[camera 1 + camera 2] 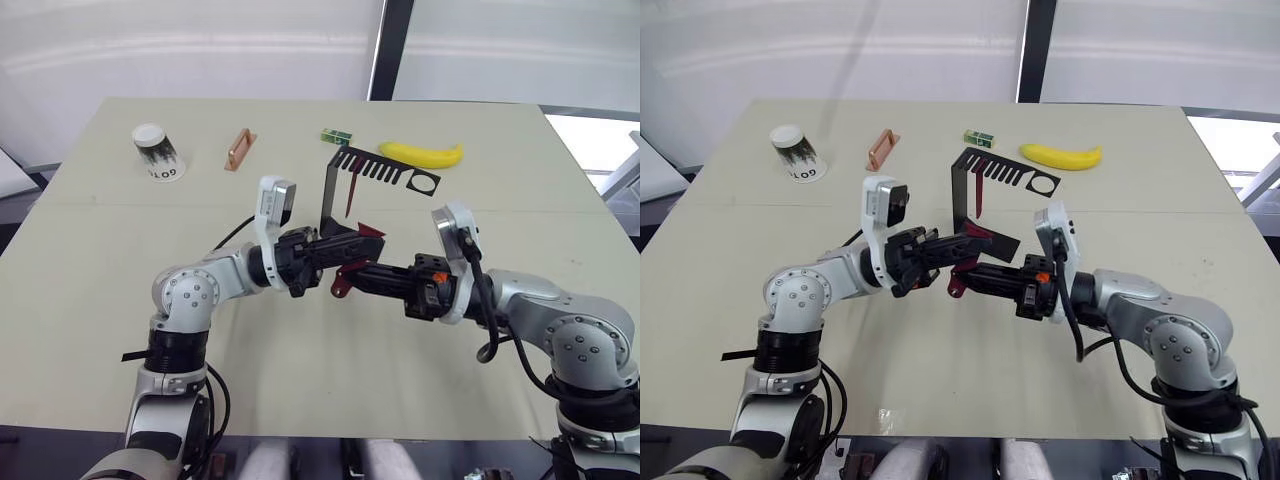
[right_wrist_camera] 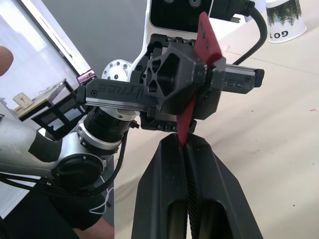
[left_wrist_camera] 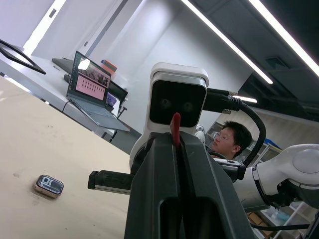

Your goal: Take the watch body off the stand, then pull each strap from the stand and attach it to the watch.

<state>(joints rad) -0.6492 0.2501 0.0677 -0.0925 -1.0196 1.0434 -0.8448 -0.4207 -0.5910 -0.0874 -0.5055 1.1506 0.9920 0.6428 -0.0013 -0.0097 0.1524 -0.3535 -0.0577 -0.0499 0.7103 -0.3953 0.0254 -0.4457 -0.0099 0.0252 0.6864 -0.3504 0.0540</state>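
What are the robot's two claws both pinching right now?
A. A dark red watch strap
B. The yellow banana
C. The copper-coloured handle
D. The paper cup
A: the left claw and the right claw both clamp the same dark red strap between them, while the banana, paper cup and copper handle lie untouched at the far side of the table.

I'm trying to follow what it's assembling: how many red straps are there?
2. A hanging strap sits in the slotted arm of the stand. A held strap is clamped between the left gripper and the right gripper in front of it. None seems hidden.
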